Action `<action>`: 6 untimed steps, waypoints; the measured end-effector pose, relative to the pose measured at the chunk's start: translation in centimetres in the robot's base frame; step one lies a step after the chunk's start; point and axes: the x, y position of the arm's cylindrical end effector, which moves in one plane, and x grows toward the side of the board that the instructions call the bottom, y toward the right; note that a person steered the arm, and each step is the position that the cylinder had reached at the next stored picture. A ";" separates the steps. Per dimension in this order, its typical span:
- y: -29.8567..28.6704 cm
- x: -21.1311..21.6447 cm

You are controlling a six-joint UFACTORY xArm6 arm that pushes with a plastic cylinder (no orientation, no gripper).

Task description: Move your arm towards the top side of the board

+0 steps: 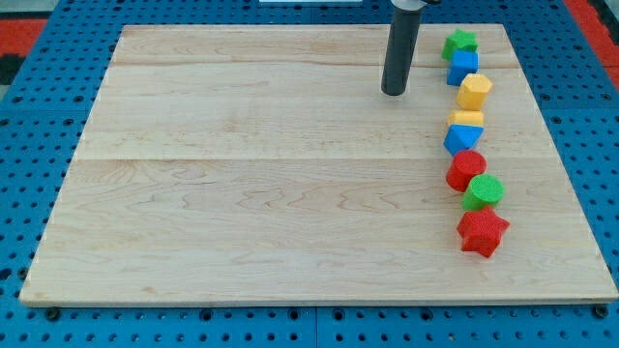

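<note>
My tip (394,93) rests on the wooden board (242,174) near the view's top, right of centre. Several blocks run in a column down the view's right side, to the right of my tip. From the top: a green star (461,42), a blue cube (463,67), a yellow hexagon (475,91), a yellow block (466,118), a blue block (462,138), a red cylinder (467,170), a green cylinder (483,191) and a red star (482,232). My tip touches none of them; the blue cube and yellow hexagon are nearest.
The board lies on a blue pegboard table (39,116) with rows of holes. A red strip (19,29) shows at the view's top left corner and another (590,14) at the top right.
</note>
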 end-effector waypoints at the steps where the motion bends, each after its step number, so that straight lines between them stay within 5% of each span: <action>1: 1.4 -0.2; 2: 3.6 -1.1; 3: -0.8 -1.1; 6: -1.7 -11.1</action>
